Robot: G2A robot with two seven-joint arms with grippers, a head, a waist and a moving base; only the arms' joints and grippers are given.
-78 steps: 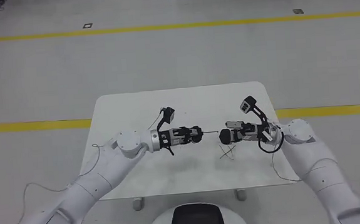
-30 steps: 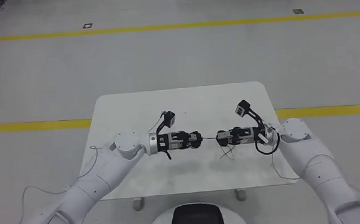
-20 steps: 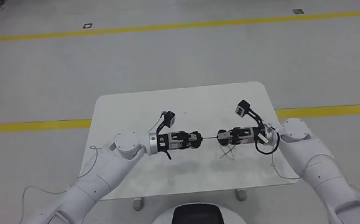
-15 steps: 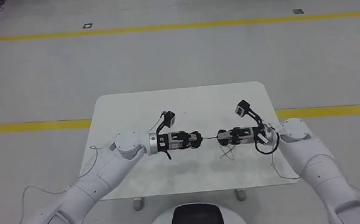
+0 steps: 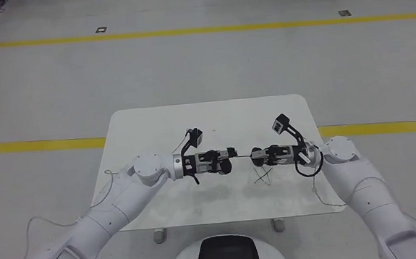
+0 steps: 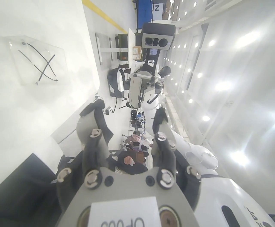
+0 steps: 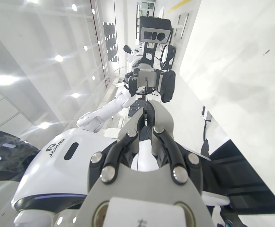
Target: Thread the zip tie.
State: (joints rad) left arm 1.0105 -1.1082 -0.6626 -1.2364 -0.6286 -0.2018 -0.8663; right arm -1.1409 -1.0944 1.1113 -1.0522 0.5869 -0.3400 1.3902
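The left arm (image 5: 126, 200) and right arm (image 5: 364, 187) wear glossy white, rounded shells. The left pincer (image 6: 126, 111) and right pincer (image 7: 146, 108) have black links, silver screws and grey bases. A black cable (image 5: 314, 170) loops at the right wrist.

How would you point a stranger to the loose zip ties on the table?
Find the white table. Below the right gripper lie the loose ties, black and crossed. Unlike the tie that the gripper holds, they rest flat.
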